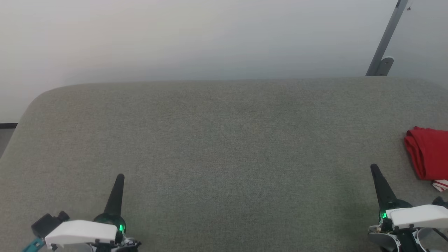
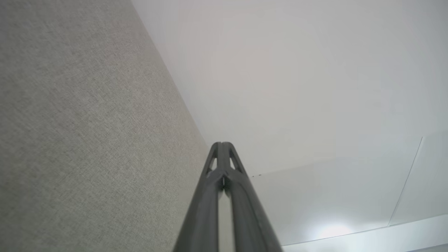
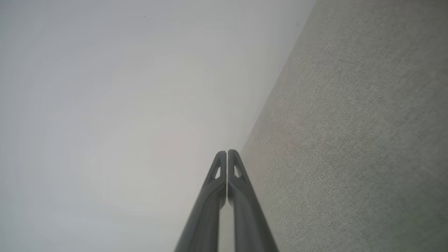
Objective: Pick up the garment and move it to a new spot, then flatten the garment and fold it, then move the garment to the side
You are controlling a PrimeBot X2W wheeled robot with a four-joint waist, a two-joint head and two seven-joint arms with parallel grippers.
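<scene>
The garment (image 1: pixel 428 152) lies folded into a small red bundle at the right edge of the grey-green fabric surface (image 1: pixel 224 140), with a bit of red-and-white striped trim at its lower corner. My right gripper (image 1: pixel 373 167) is shut and empty, its tip a little left of and below the bundle, apart from it. Far across at the lower left, my left gripper (image 1: pixel 120 176) is also shut and holds nothing. Each wrist view looks along its own closed fingers: the left gripper (image 2: pixel 222 143) and the right gripper (image 3: pixel 226 151), both over the fabric edge against a pale wall.
A pale wall (image 1: pixel 210 38) rises behind the surface's rounded far edge. A grey metal bracket (image 1: pixel 385 45) leans at the upper right. The wide middle of the fabric surface lies between my two grippers.
</scene>
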